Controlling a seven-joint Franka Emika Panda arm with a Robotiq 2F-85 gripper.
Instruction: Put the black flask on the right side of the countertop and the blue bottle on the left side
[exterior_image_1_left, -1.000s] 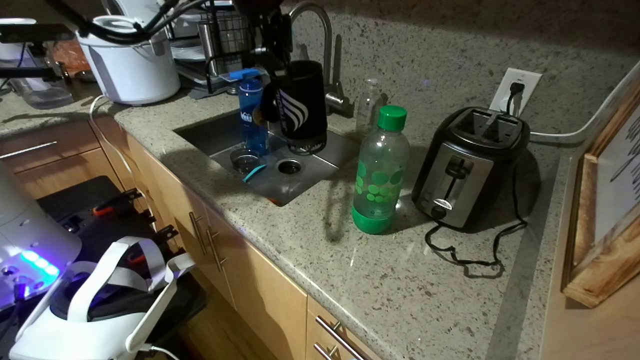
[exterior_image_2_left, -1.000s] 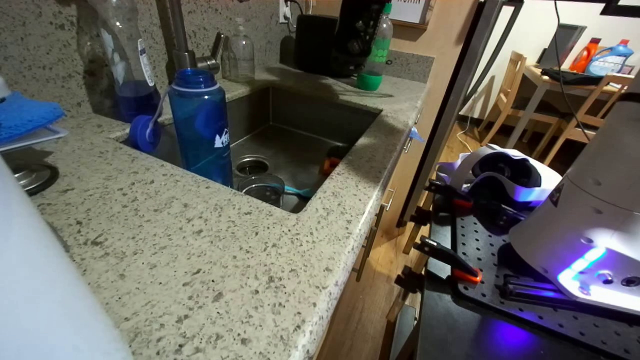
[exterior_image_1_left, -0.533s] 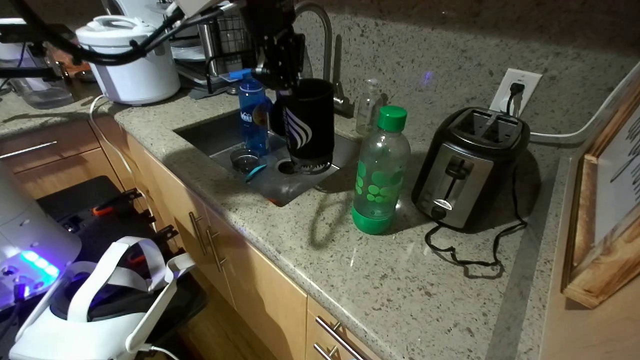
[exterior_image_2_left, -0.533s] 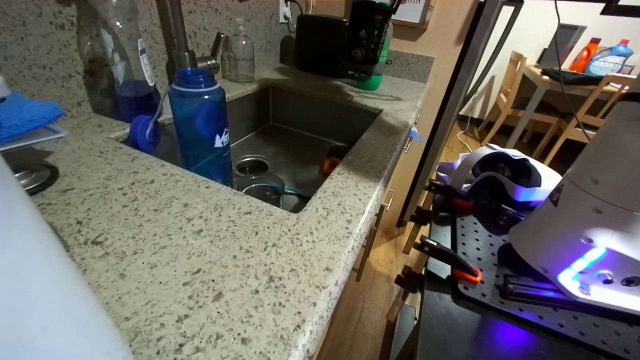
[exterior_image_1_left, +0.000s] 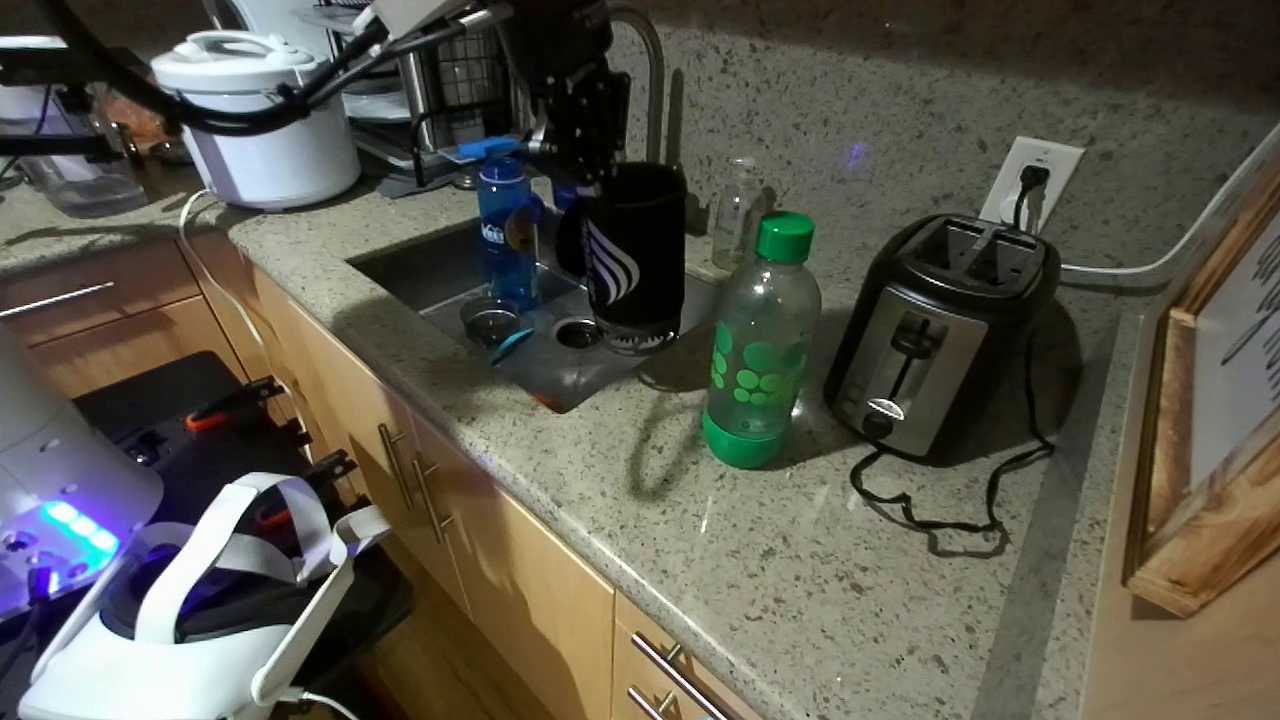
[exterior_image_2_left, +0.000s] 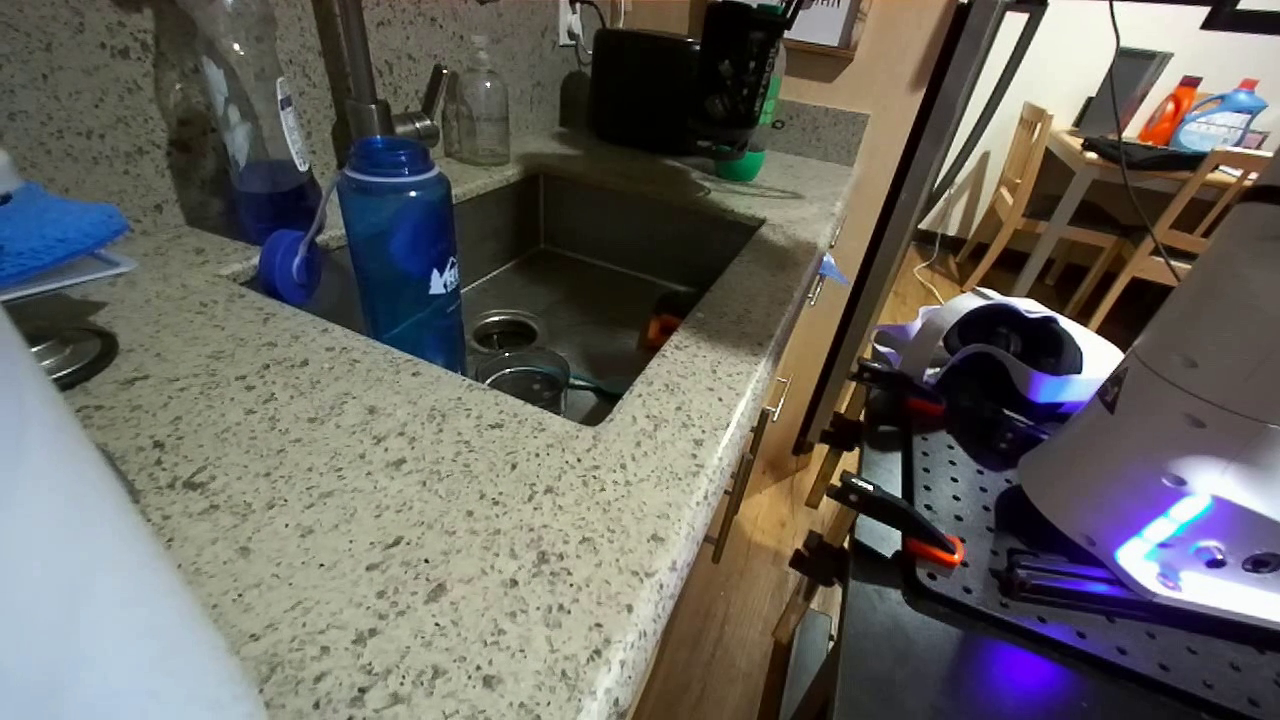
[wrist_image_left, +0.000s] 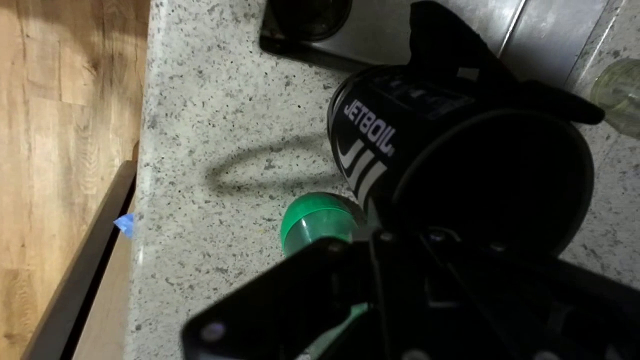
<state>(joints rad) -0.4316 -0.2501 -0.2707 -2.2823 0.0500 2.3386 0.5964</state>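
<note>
The black flask (exterior_image_1_left: 655, 255) hangs nearly upright in the air, over the right-hand part of the sink in an exterior view. My gripper (exterior_image_1_left: 595, 185) is shut on the flask at its upper rim. From the wrist view, the open mouth and JETBOIL lettering of the flask (wrist_image_left: 372, 115) show just beyond the dark gripper (wrist_image_left: 387, 222); the exact contact is too dark to make out. The blue bottle (exterior_image_2_left: 405, 270) stands upright in the sink with its cap dangling, and the blue bottle (exterior_image_1_left: 508, 250) is left of the flask. Speckled granite forms the countertop (exterior_image_1_left: 800, 570).
A green bottle (exterior_image_1_left: 762, 350) stands close to the right of the flask, and a toaster (exterior_image_1_left: 940, 340) with a loose cord is to the right of it. The faucet (exterior_image_1_left: 655, 90) and a clear glass bottle (exterior_image_1_left: 735, 215) border the sink (exterior_image_2_left: 590, 260) along the backsplash. A white cooker (exterior_image_1_left: 265, 130) sits left.
Held by the gripper, the flask has come down and shifted right, closer to the green bottle. Most of the lowering came in the first half second. The blue bottle has not moved.
</note>
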